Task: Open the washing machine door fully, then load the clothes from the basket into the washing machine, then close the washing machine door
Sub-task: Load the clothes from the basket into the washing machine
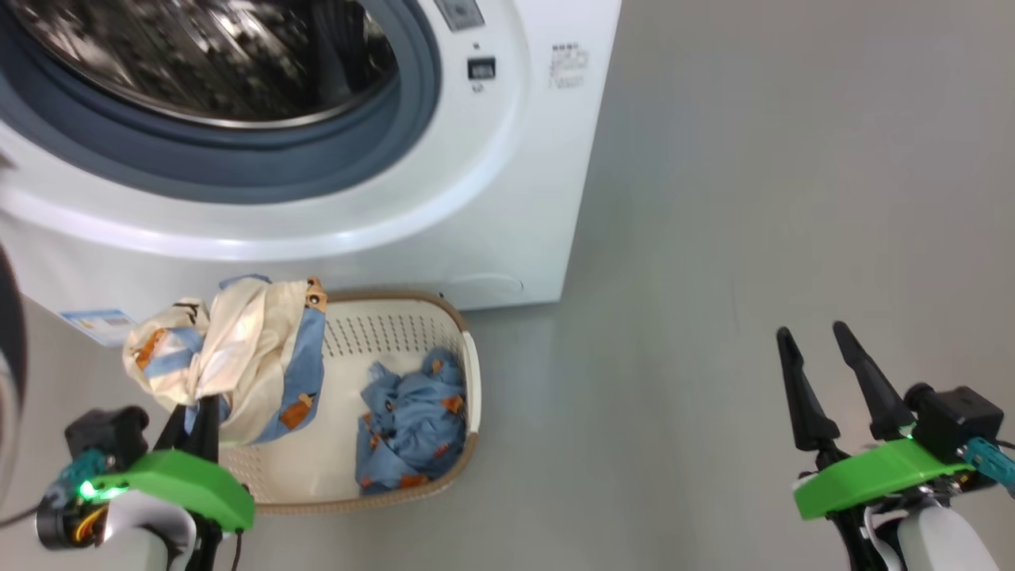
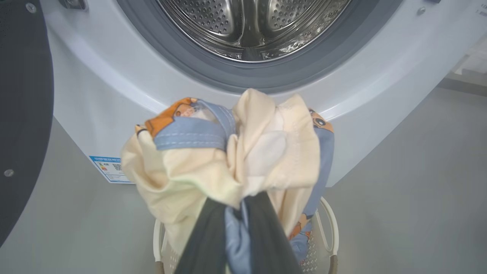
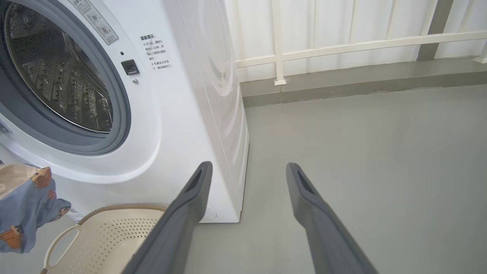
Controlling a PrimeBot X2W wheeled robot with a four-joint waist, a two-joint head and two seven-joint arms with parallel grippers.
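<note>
Head view: holds the cream cloth [image 1: 238, 349] up over the left end of the basket [image 1: 469, 373] with the left gripper [image 1: 194, 416], fingers squeezed together on a small bunch of it. Has the right gripper [image 1: 813, 337] spread wide apart with nothing in it, well off to the right above the floor [image 1: 753, 198]. Shows the blue cloth [image 1: 412, 420] crumpled in the right part of the basket, just in front of the washer [image 1: 492, 198], with the door [image 2: 23, 114] swung open at the left and the drum [image 2: 251, 26] bare as far as can be seen. Could go wrong in a few ways. Might drop the cloth, with such a small pinch and so much loose stuff hanging. Might snag the hanging part on the basket rim and drag or tip the basket. Might catch on the grey ring [image 2: 266, 80] and leave a bit dangling out, then squash it on shutting the door. Might bump the door on the way up. Needs a high lift and a deep reach into the drum before letting go.
</note>
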